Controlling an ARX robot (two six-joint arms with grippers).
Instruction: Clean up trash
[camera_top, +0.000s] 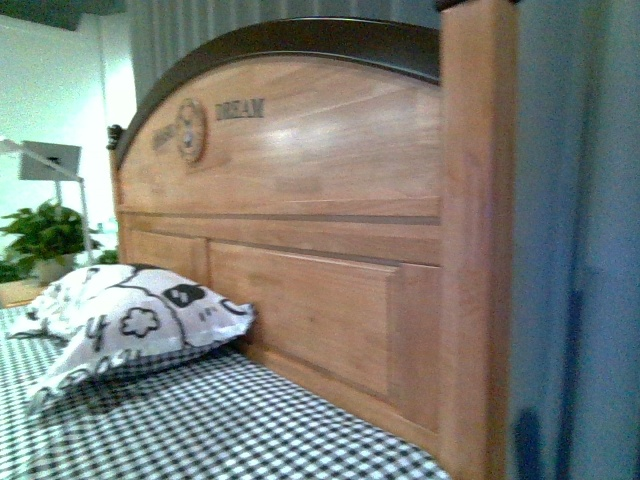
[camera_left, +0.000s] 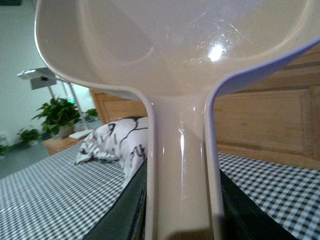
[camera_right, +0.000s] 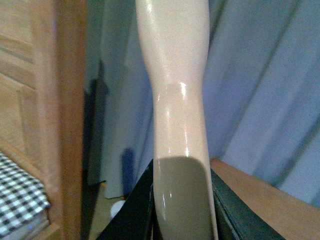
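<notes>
My left gripper (camera_left: 180, 220) is shut on the handle of the pale beige dustpan (camera_left: 180, 45), whose scoop fills the upper part of the left wrist view, held up over the checked bed (camera_left: 45, 195). My right gripper (camera_right: 182, 215) is shut on the pale beige brush handle (camera_right: 175, 75), which runs up out of the frame. The brush head is out of view. The white tissue trash is not in view in any frame. Neither gripper shows in the front view.
A white pillow with black doodles (camera_top: 130, 315) lies on the checked bed (camera_top: 230, 420) against the wooden headboard (camera_top: 300, 220); it also shows in the left wrist view (camera_left: 115, 142). A bedpost (camera_top: 478, 240) and blue curtain (camera_top: 580, 230) stand at right. Plants (camera_top: 45, 235) and a lamp (camera_top: 50, 160) stand at far left.
</notes>
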